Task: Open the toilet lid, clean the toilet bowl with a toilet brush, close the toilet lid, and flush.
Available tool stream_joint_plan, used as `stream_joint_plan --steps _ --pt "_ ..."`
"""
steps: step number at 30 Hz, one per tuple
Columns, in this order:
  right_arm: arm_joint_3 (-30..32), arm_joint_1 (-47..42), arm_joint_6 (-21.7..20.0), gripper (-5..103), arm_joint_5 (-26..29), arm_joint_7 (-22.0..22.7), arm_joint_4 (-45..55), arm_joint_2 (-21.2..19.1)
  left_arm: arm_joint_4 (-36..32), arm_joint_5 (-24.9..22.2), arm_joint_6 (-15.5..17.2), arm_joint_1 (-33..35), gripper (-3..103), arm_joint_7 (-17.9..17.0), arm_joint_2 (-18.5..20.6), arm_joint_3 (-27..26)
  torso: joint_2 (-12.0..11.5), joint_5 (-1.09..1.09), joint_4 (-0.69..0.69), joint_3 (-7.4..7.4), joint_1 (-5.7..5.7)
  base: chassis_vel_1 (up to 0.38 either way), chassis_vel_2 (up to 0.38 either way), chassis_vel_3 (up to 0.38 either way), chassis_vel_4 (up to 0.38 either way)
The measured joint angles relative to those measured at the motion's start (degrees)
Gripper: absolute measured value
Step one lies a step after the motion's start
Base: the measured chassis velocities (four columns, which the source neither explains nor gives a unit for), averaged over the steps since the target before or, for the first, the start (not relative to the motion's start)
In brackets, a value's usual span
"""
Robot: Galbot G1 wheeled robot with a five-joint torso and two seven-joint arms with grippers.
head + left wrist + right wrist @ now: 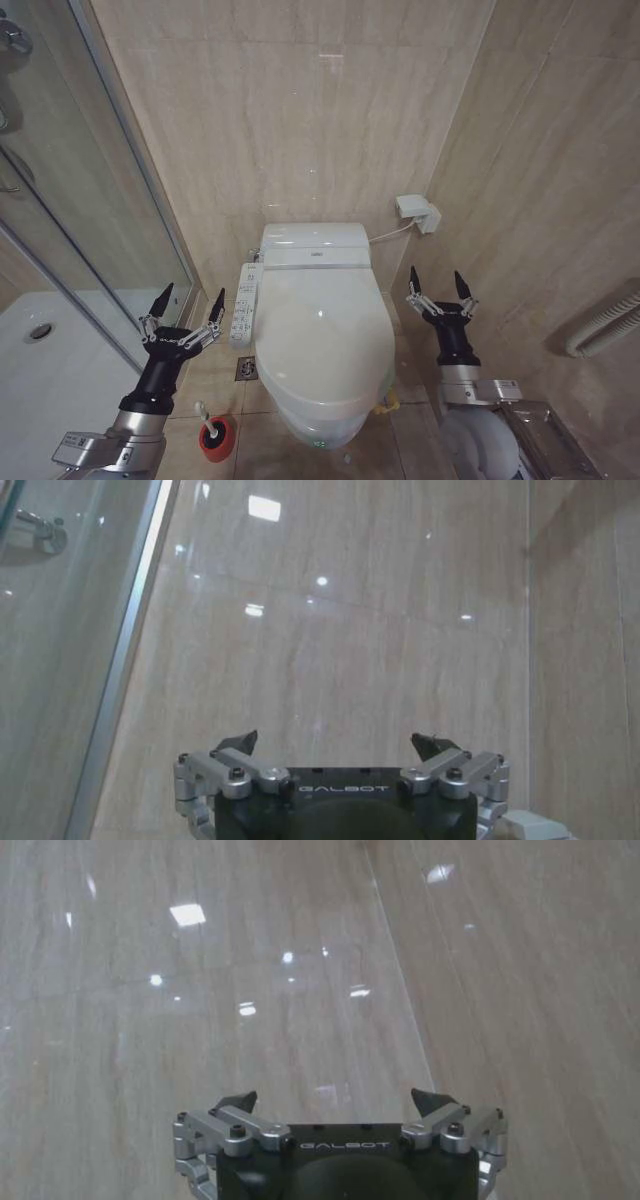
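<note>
"GALBOT" on left end effector, same on right end effector

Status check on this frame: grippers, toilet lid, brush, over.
Left gripper open, raised beside the toilet's button panel. Right gripper open, raised on the other side. Toilet lid down, untouched. Toilet brush in its red holder. Nothing blocking.

The left arm's black gripper with silver knuckles is raised at the lower left, its two dark pointed fingers spread wide apart and aimed upward, holding nothing. The right arm's matching black-and-silver gripper stands upright at the lower right, fingers likewise parted and empty, above a grey wrist housing.
</note>
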Motion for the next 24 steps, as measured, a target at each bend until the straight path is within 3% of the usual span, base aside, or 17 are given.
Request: stream_joint_plan --steps 12,24 --pt "-0.7 2.6 3.34 100 -2.07 -2.71 -5.11 2.4 0.72 0.63 0.66 -0.38 100 -0.69 -1.04 0.46 0.0 0.0 0.0 0.0 0.0 0.0 0.0 0.0 0.0" --pt "-0.5 3.27 4.39 100 -1.97 -3.46 -6.15 2.12 2.35 -0.32 0.01 -1.16 100 -0.98 -1.61 1.74 0.0 0.0 -0.01 0.0 0.0 -0.012 0.009 0.009 -0.016"
